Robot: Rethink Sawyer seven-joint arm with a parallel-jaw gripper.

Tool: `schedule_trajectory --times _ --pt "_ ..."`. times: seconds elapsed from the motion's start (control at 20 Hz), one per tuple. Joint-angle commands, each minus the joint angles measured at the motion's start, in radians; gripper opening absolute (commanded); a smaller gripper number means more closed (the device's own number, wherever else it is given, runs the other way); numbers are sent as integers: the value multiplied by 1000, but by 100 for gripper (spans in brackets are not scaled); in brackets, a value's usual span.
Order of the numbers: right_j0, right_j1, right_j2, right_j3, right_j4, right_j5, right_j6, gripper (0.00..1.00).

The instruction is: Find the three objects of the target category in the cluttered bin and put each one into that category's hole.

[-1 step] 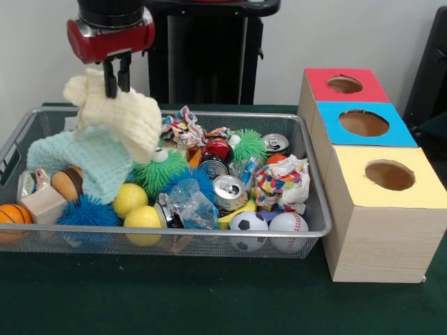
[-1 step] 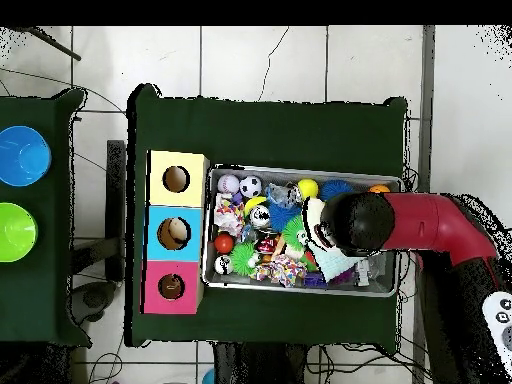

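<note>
My gripper (image 1: 118,86) hangs over the left part of the wire bin (image 1: 174,236), shut on a cream knitted cloth (image 1: 126,115) that is lifted and droops from the fingers. Below it a light blue knitted cloth (image 1: 91,162) lies in the bin. In the overhead view the arm's head (image 2: 358,222) covers the gripper and only an edge of the cream cloth (image 2: 317,220) shows. To the right stand three boxes with round holes: red (image 1: 344,84), blue (image 1: 363,123) and yellow (image 1: 389,175).
The bin holds a heap: yellow balls (image 1: 142,217), a soccer ball (image 1: 248,223), a baseball (image 1: 288,223), a basketball (image 1: 12,213), drink cans (image 1: 229,191), spiky green (image 1: 158,174) and blue (image 1: 88,211) balls, crumpled wrappers (image 1: 281,181), a wooden block (image 1: 43,203). Blue and green bowls (image 2: 20,155) sit on a side table.
</note>
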Motion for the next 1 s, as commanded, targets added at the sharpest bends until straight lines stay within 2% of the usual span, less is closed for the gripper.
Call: schedule_trajectory --times 0.05,0.2,0.5,0.8,1.0 --pt "38 41 -27 -55 -78 9 7 100" --pt "44 45 -32 -59 -80 30 0 100" --pt "52 81 -28 -39 -21 29 48 100" --pt "58 107 -17 26 55 -49 130 100" --pt "45 128 11 87 118 -160 171 100"
